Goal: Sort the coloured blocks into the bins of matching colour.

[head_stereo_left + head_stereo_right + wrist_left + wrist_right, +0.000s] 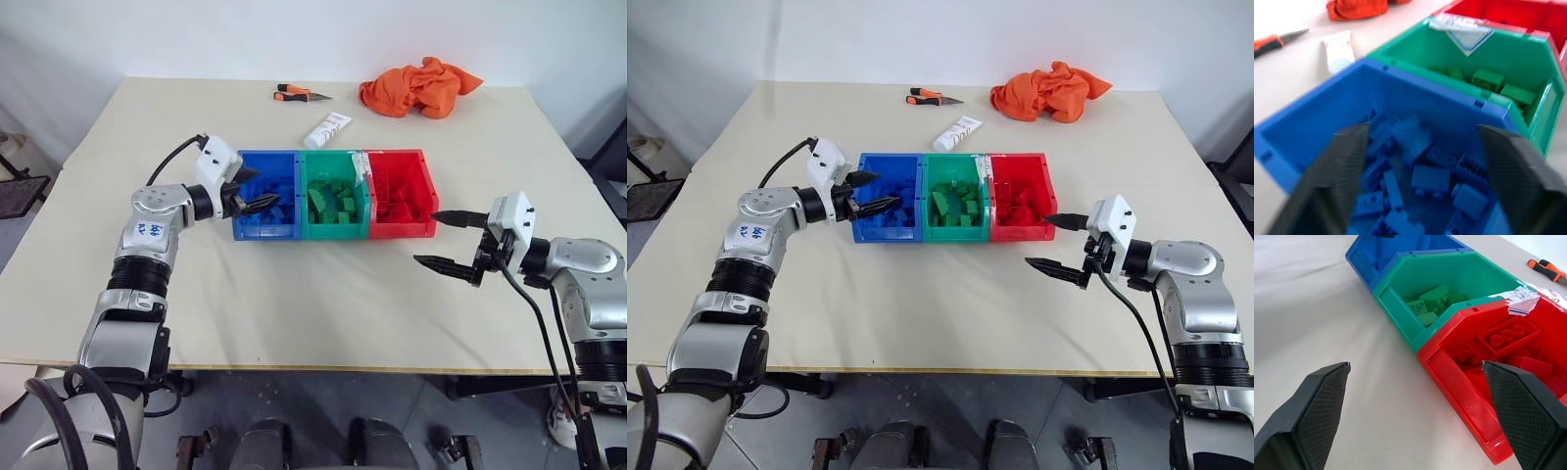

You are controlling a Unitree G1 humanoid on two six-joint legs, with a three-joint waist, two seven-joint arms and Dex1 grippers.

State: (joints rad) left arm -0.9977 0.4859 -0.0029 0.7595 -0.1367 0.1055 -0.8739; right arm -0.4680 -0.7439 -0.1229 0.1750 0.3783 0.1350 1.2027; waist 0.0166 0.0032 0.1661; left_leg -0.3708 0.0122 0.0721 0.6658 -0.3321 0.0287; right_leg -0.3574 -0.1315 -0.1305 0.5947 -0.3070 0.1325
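Three joined bins stand in a row mid-table: the blue bin [265, 231], the green bin [334, 231] and the red bin [403, 230]. Blue blocks [1430, 178] lie piled in the blue bin, green blocks [333, 204] in the green one, and red blocks [1508, 335] in the red one. My left gripper [257, 189] hovers over the blue bin's left side, open, with nothing between its fingers. My right gripper [428, 238] hangs open just right of the red bin's front corner, above the table and clear of it.
An orange cloth [419, 86] lies at the table's far right. A white tube [326, 130] rests just behind the bins, and an orange-handled tool [299, 94] lies farther back. The beige table [294, 304] spreads bare in front of the bins to its near edge.
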